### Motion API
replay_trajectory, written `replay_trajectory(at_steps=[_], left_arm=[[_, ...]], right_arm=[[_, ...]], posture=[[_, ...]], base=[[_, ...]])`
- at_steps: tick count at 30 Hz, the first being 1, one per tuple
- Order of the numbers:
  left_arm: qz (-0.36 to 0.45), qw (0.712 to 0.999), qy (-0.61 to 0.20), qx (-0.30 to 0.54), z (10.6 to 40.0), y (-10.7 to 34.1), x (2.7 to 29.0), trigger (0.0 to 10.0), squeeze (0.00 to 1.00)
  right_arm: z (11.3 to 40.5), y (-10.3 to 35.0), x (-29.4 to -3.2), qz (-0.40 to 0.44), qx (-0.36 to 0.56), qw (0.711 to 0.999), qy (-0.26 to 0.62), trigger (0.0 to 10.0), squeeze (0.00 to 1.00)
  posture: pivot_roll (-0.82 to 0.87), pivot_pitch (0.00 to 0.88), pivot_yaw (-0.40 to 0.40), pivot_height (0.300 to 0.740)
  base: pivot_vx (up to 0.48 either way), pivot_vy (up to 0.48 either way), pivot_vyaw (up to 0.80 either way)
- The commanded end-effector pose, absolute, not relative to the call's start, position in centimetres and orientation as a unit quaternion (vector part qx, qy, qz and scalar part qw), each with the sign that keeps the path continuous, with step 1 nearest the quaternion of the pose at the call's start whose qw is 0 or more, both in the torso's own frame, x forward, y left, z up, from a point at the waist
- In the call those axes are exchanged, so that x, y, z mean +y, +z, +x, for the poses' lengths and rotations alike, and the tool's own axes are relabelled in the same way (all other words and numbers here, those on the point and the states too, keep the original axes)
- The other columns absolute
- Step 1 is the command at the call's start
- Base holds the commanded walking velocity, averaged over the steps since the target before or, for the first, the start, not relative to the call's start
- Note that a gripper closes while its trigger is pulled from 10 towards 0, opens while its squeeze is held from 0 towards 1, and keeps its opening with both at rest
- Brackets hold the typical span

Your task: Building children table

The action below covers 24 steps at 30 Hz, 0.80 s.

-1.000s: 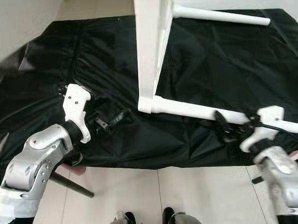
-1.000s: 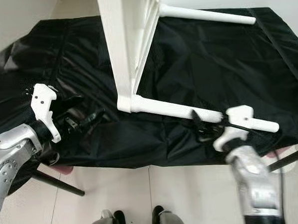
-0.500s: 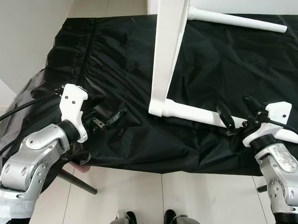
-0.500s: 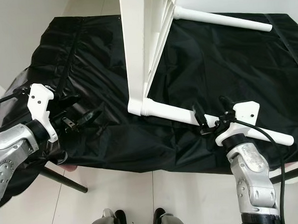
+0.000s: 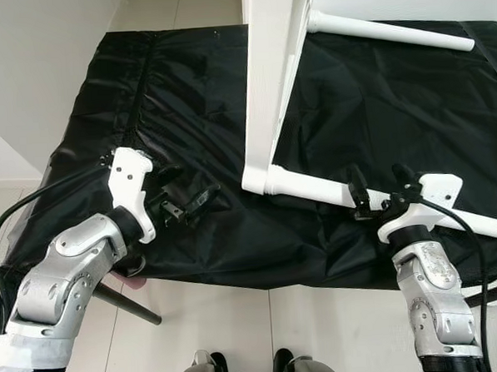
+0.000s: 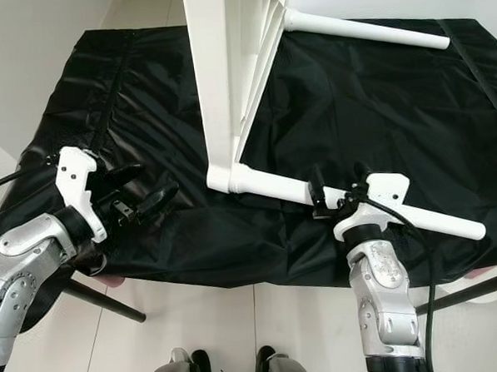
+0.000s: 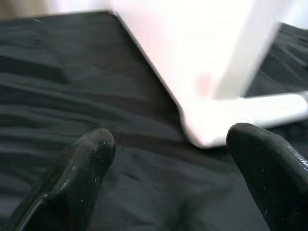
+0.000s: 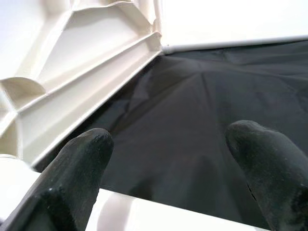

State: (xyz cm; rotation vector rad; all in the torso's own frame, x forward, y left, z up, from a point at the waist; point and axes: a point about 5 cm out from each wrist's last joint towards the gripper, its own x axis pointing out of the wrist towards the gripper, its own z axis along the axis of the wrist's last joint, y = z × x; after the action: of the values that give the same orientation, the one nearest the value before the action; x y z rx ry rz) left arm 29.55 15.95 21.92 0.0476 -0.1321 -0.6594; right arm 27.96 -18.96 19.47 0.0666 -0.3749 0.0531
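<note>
A white children's table lies on its side on a black cloth (image 5: 185, 98). Its tabletop (image 5: 269, 76) stands on edge, with the ribbed underside (image 8: 86, 62) facing right. The near leg (image 5: 315, 189) runs along the cloth toward the right, and a far leg (image 5: 390, 31) points the same way. My right gripper (image 5: 378, 182) is open, with both fingers reaching across over the near leg (image 8: 144, 211). Left of the table's lower corner (image 7: 211, 130), my left gripper (image 5: 188, 185) hovers open over the cloth, a short gap away, holding nothing.
The cloth-covered surface ends at a front edge (image 5: 236, 270) just before me, with tiled floor (image 5: 256, 327) and my feet (image 5: 210, 367) below. A dark slanted strut (image 5: 125, 305) stands under the left corner. A white wall (image 5: 25, 64) rises on the left.
The camera has shifted. My right gripper has shifted a little left along the near leg, with both fingers reaching across over it. The left gripper has stayed open beside the table's corner.
</note>
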Motion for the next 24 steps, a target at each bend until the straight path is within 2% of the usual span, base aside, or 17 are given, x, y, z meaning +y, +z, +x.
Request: replay_trajectory(at_steps=[1, 10, 12, 19, 24], left_arm=[[0.024, 0.958, -0.278, -0.061, 29.7, 21.5, 16.9, 10.0, 0.0], [-0.001, 0.991, -0.109, -0.076, 31.3, 19.9, 18.9, 10.0, 0.0], [-0.001, 0.991, -0.109, -0.076, 31.3, 19.9, 18.9, 10.0, 0.0], [0.021, 0.995, -0.029, -0.093, 31.5, 18.4, 19.4, 10.0, 0.0], [-0.007, 0.994, -0.052, -0.098, 31.2, 17.6, 18.3, 10.0, 0.0]], right_arm=[[27.8, 19.3, -19.0, 0.032, -0.187, 0.982, 0.02, 10.0, 0.0], [29.3, 18.0, -17.2, -0.003, -0.149, 0.989, -0.015, 10.0, 0.0], [29.3, 18.0, -17.2, -0.003, -0.149, 0.989, -0.015, 10.0, 0.0], [30.1, 17.0, -16.1, -0.019, -0.128, 0.991, -0.012, 10.0, 0.0], [30.2, 16.6, -15.6, -0.022, -0.131, 0.991, 0.003, 10.0, 0.0]], posture=[[0.02, 0.145, 0.038, 0.74], [0.02, 0.077, 0.035, 0.74], [0.02, 0.077, 0.035, 0.74], [0.02, 0.025, 0.031, 0.74], [0.02, 0.014, 0.034, 0.74]], base=[[0.0, 0.0, 0.0], [0.0, 0.0, 0.0], [0.0, 0.0, 0.0], [0.0, 0.0, 0.0], [0.0, 0.0, 0.0]])
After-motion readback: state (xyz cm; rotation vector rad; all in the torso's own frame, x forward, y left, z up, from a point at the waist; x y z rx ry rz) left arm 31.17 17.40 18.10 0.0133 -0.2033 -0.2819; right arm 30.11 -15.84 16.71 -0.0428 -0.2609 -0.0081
